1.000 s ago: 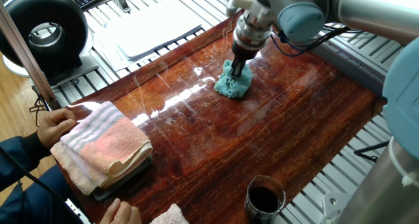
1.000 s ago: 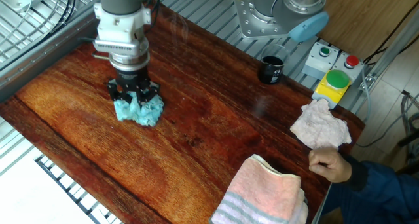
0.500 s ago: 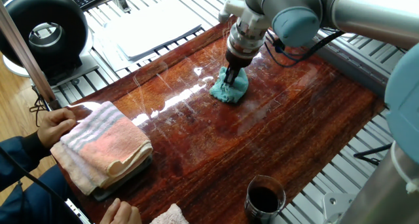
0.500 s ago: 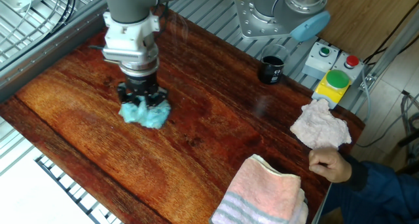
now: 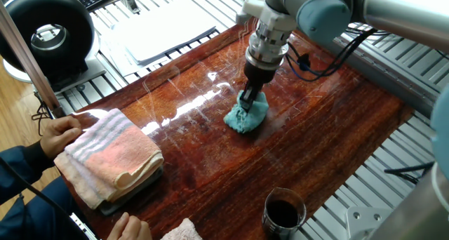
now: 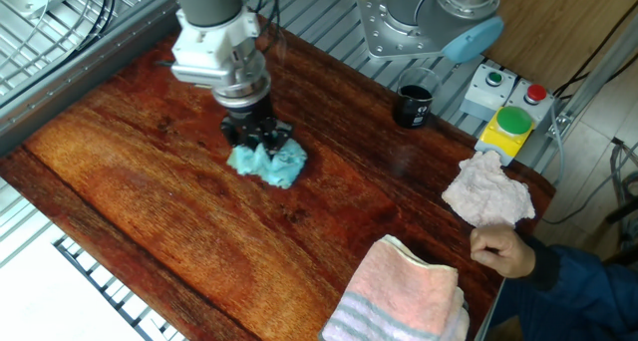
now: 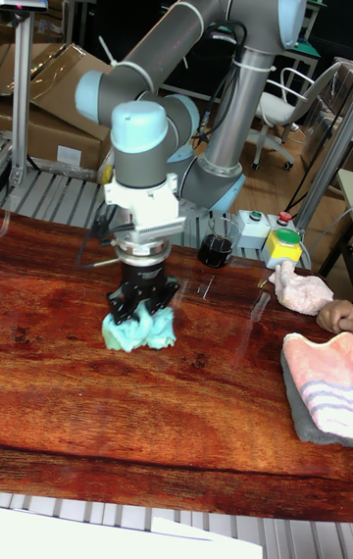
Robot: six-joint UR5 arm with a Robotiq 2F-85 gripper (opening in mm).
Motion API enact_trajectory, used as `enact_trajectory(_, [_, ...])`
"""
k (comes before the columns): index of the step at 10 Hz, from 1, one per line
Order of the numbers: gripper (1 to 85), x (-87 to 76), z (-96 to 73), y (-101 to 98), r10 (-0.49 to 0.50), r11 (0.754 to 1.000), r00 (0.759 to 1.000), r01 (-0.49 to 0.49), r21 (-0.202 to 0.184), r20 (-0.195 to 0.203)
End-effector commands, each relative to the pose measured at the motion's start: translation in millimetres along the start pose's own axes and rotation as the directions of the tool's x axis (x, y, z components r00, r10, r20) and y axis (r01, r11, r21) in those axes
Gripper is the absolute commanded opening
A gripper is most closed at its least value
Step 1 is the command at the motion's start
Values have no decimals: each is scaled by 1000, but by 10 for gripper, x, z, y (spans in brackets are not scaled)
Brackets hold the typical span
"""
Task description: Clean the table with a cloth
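The arm's two-finger gripper (image 5: 249, 100) points straight down with its jaws closed on the top of the small teal-blue fluffy microfibre cloth (image 5: 246, 116), which bunches up between them while its lower folds spread onto the glossy reddish-brown wood-grain tabletop (image 5: 316, 135). In the other fixed view the cloth (image 6: 269, 163) lies near the middle of the board's width, toward the half farther from the person's hand (image 6: 495, 247), and in the tall fixed view it (image 7: 139, 329) sits flat on the wood well back from the near edge. The step in hand looks like a wiping stroke, and doing it well probably means keeping enough downward pressure that the cloth's underside stays in contact rather than riding up into a ball, while keeping the fingertips themselves off the shiny surface so they do not scratch it. Strokes should overlap, since most of the board still looks unwiped; pale streaks catch the light toward the corner by the folded pink-and-grey striped towel (image 5: 109, 156). The path should stop short of that towel, the small pinkish-white cloth (image 6: 486, 191) and the dark glass cup (image 5: 283, 213) near the board's edge, which a sideways sweep could tip. A firm grip matters, because drag on the wood may tug the cloth loose.
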State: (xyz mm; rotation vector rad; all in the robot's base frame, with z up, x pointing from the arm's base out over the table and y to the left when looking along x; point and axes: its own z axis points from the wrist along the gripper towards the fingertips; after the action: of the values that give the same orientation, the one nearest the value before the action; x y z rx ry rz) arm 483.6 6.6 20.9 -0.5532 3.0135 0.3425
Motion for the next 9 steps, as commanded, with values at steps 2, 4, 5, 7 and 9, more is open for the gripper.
enact_trajectory(2, [10, -24, -66, -390, -103, 983, 995, 100, 152, 8])
enact_trajectory(4, [10, -298, -268, -836, -275, 911, 961, 265, 316, -14])
enact_trajectory(5, [10, -454, -317, -949, -330, 883, 944, 314, 348, -14])
enact_trajectory(7, [10, -638, -293, -1063, -389, 864, 921, 363, 349, 6])
enact_trajectory(9, [10, -792, -246, -1276, -452, 827, 892, 418, 376, 2])
